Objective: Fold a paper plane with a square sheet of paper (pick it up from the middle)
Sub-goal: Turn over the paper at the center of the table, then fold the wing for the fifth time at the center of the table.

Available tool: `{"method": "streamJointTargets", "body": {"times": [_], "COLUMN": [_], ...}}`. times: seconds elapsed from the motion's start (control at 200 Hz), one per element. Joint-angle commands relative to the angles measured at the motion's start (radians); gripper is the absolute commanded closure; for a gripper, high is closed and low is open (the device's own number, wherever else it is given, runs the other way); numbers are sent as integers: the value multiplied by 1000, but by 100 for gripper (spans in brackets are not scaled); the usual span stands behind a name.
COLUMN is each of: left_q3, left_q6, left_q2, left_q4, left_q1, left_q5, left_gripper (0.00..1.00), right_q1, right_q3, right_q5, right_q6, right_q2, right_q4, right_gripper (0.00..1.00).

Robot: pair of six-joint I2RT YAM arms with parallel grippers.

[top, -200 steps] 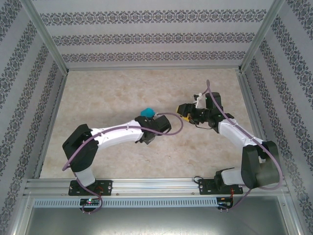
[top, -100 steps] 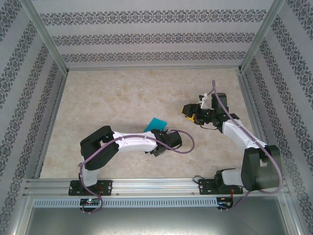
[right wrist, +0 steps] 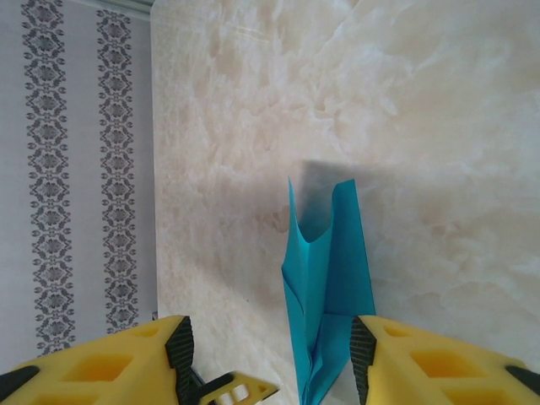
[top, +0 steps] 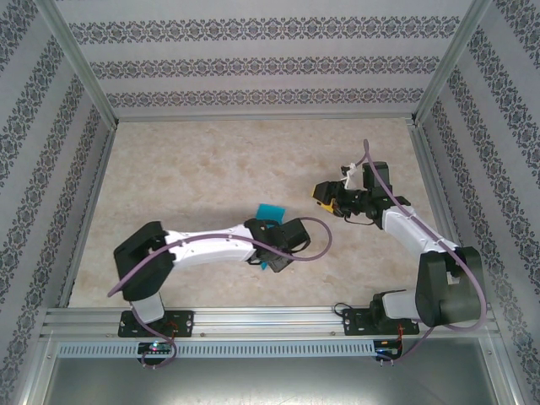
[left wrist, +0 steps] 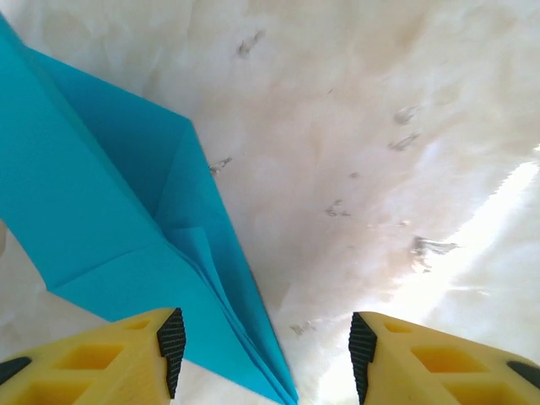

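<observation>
**A:** Well, what is found on the left?

**B:** The left gripper (left wrist: 267, 359) is held low over the table (top: 194, 169), with its jaws spread apart and nothing clamped between them. The paper plane (left wrist: 101, 211) lies flat on the table near the middle. Its narrow end reaches into the gap, closer to the left-hand finger (left wrist: 93, 363) than to the other.

**A:** What could be spoiled there?

**B:** If the jaws are closed where they stand, probably only a few layers at the tip are caught, and the creases may be crushed or pulled open. If the arm is swung aside while so low, the light paper could be dragged along and skewed.

**A:** And the plane itself?

**B:** From the right wrist camera its wings (right wrist: 337, 245) are seen standing up from the body rather than pressed down. The folds may be sprung further apart if they are left unpressed, so the dart shape could be lost.

**A:** On the right?

**B:** The right gripper (right wrist: 268, 354) is kept to the right of the plane and well apart from it, pointed towards it, jaws wide and empty. If it is driven in along the table, the plane is more likely to be pushed across the smooth surface than grasped. It could also be knocked against the left gripper, which is moving over it.
</observation>
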Motion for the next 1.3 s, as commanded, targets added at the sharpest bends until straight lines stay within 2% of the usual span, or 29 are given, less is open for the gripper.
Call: {"method": "streamJointTargets", "body": {"times": [0.0, 0.22, 0.385, 0.535, 0.679, 0.924, 1.299], "left_q3": [-43, -200, -323, -389, -427, -442, -470], "left_q6": [-54, -130, -175, -221, -275, -294, -290], "left_q2": [-96, -337, -503, -517, -490, -435, -403], "left_q4": [21, 44, 83, 136, 224, 282, 311], "left_q1": [34, 178, 363, 537, 626, 685, 702], "left_q5": [92, 197, 296, 439, 533, 602, 644], "left_gripper": [42, 42, 34, 34, 33, 33, 33], "right_q1": [41, 183, 312, 422, 495, 555, 562], "right_q3": [-7, -6, 6, 32, 74, 161, 118], "right_q5": [-3, 63, 144, 202, 242, 279, 345], "right_q6": [17, 66, 99, 121, 110, 56, -14], "right_q2": [7, 19, 56, 124, 206, 332, 339], "right_q4": [28, 61, 78, 103, 97, 13, -104], "right_gripper": [48, 58, 67, 74, 79, 84, 87]}}
